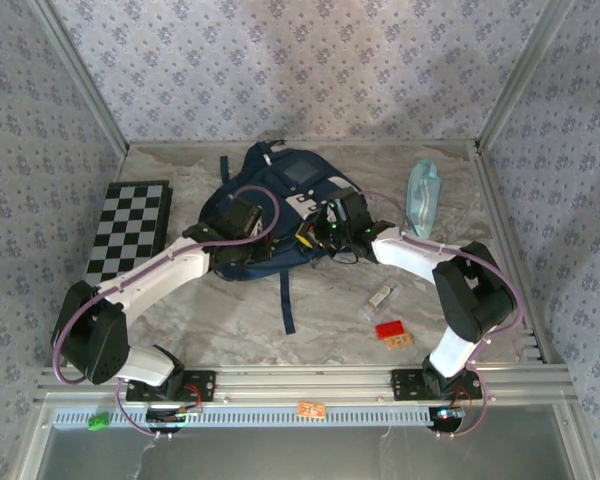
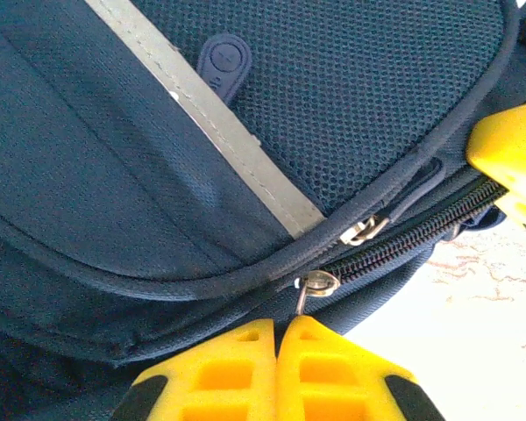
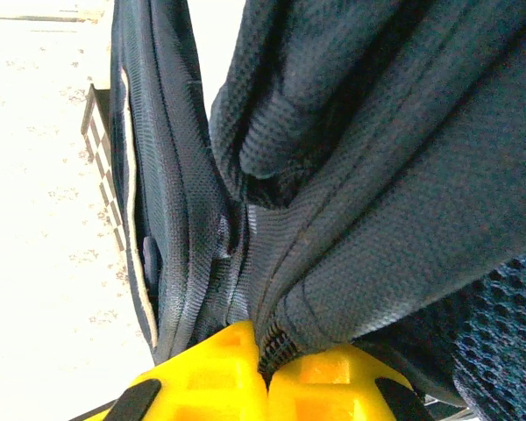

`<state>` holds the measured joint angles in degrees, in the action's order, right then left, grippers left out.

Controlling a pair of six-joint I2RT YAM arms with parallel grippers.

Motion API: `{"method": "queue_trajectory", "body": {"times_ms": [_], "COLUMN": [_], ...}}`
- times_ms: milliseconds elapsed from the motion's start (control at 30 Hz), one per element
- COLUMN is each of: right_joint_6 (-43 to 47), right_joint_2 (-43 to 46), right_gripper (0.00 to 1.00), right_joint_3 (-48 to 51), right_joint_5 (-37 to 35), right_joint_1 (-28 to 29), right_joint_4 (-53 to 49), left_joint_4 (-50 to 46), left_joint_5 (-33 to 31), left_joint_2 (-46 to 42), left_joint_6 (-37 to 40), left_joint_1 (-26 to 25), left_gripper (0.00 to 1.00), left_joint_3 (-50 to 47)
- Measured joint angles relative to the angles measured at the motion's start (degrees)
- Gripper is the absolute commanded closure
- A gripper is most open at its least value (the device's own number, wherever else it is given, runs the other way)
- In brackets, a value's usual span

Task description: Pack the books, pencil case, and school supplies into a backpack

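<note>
The navy backpack point(image 1: 280, 195) lies at the back middle of the table, straps trailing toward me. My left gripper point(image 1: 257, 240) is on its near left side. In the left wrist view that gripper point(image 2: 276, 326) is shut on the metal zipper pull point(image 2: 305, 298) at the end of the zipper point(image 2: 412, 237). My right gripper point(image 1: 313, 232) is at the bag's near right, and in the right wrist view point(image 3: 267, 346) it is shut on a fold of backpack fabric point(image 3: 351, 281) by the zipper edge. The pale teal pencil case point(image 1: 423, 195) lies at the back right. The small clear school supplies item point(image 1: 380, 297) lies on the table right of centre. The books are out of view.
A black-and-white checkered board point(image 1: 130, 232) lies to the left of the bag. A small red piece point(image 1: 389, 328) and an orange piece point(image 1: 400, 341) lie near the front right. A long strap point(image 1: 286, 300) runs from the bag toward the front rail.
</note>
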<state>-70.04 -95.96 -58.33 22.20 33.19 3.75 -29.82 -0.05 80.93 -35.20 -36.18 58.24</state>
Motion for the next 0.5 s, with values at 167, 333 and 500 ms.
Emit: {"method": "queue_trajectory", "body": {"times_ms": [167, 333, 500], "right_joint_6": [0.02, 0.52, 2.12], "right_joint_2": [0.79, 1.36, 1.36], "right_gripper": [1.00, 1.00, 0.89], "right_joint_3": [0.52, 0.66, 0.66], "right_joint_5": [-1.22, -5.97, -5.42], "right_joint_1": [-2.93, -6.71, -6.69], "right_joint_4": [-1.03, -1.46, -1.36], "left_joint_4": [-8.22, -13.77, -12.04], "left_joint_5": [-9.25, -11.32, -7.58], "left_joint_2": [0.00, 0.15, -1.25], "left_joint_6": [-0.39, 0.22, 1.11], "left_joint_1": [3.56, 5.62, 5.05], "left_gripper": [1.00, 1.00, 0.70], "left_joint_3": [-0.68, -2.19, -2.14]}}
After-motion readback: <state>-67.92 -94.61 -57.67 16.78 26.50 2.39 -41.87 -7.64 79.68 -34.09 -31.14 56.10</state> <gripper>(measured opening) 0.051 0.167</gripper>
